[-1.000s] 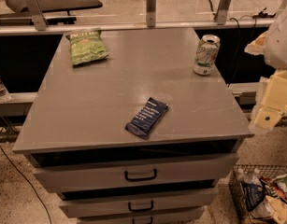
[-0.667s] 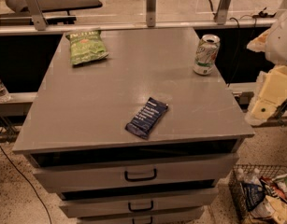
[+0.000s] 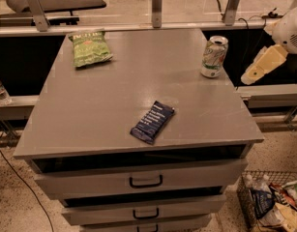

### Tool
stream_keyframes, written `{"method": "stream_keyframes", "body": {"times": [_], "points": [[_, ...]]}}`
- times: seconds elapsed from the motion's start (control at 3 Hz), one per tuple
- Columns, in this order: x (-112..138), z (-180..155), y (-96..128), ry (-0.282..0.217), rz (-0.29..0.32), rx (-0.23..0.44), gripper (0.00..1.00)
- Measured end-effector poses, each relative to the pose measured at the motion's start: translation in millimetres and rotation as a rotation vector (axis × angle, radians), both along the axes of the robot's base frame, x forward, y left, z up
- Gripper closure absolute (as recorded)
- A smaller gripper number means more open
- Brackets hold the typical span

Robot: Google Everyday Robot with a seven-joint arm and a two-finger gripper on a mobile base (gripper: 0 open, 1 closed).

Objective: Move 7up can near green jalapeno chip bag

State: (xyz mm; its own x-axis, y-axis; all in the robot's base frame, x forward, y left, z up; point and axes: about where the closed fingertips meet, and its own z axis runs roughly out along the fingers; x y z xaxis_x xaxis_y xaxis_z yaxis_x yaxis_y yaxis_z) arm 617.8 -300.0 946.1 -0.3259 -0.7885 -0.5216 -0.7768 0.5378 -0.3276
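— Where is the open room?
— The tabletop (image 3: 114, 91) is bare through its middle and left side, between the green bag (image 3: 90, 48) in the upper left and the can (image 3: 214, 57) standing near the right edge, upper right.
— Anything lying in that stretch?
— Only a flat dark blue packet (image 3: 152, 122), lower centre, well apart from both.
— And the gripper (image 3: 252, 74)?
— Off the table at the right of the frame, near the can, with a gap between them.
— Behind?
— A rail (image 3: 114, 28) with upright posts (image 3: 157, 6) closes the back edge.
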Motion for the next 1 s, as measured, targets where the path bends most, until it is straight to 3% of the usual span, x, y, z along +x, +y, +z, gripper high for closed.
{"method": "stream_keyframes", "body": {"times": [0.33, 0.67, 1.0], "points": [[49.8, -12.4, -2.5, -0.059, -0.031, 0.141, 0.00], [73.4, -20.6, 14.3, -0.072, -0.026, 0.266, 0.00], [86.7, -34.8, 36.0, -0.050, -0.009, 0.358, 0.00]]}}
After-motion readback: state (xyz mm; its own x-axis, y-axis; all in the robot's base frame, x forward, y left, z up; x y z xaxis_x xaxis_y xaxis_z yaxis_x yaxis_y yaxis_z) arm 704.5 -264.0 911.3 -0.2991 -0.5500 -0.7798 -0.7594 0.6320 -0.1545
